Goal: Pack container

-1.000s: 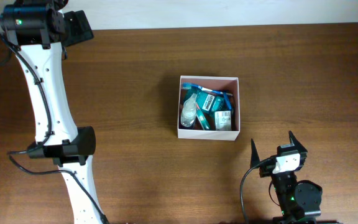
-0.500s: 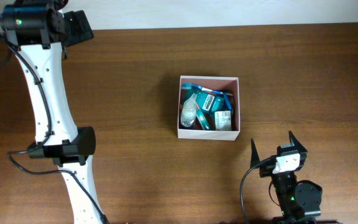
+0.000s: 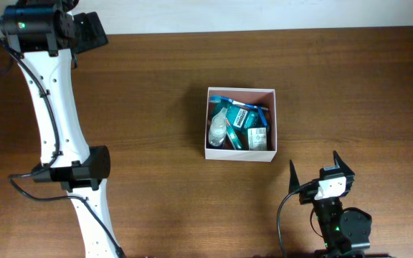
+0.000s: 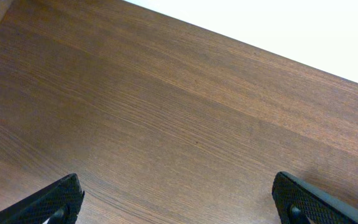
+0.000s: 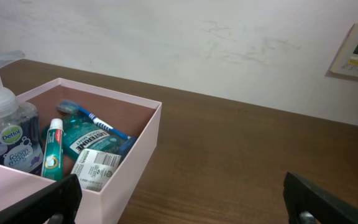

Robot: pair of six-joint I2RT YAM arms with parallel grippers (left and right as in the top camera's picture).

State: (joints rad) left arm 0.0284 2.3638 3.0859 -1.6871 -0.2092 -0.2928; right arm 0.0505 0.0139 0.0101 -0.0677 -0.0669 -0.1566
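Observation:
The container (image 3: 239, 154), a square white-walled box with a pinkish inside, stands mid-table and holds several toiletries: a teal mouthwash bottle (image 3: 244, 119), a clear pump bottle (image 3: 218, 130) and a blue toothbrush (image 3: 234, 101). My right gripper (image 3: 314, 162) is open and empty, just in front of and to the right of the box. In the right wrist view the container (image 5: 135, 167) fills the left side, with a foam soap bottle (image 5: 5, 138), a toothpaste tube (image 5: 52, 150) and the mouthwash bottle (image 5: 89, 140) inside, and the right gripper (image 5: 179, 194) over bare wood. My left gripper (image 3: 90, 32) is at the far left corner, open over bare table (image 4: 176, 200).
The white left arm (image 3: 52, 122) runs along the table's left side from the front edge to the back. The table's far edge (image 4: 260, 53) meets a white wall. A white wall panel (image 5: 357, 50) hangs beyond the table in the right wrist view.

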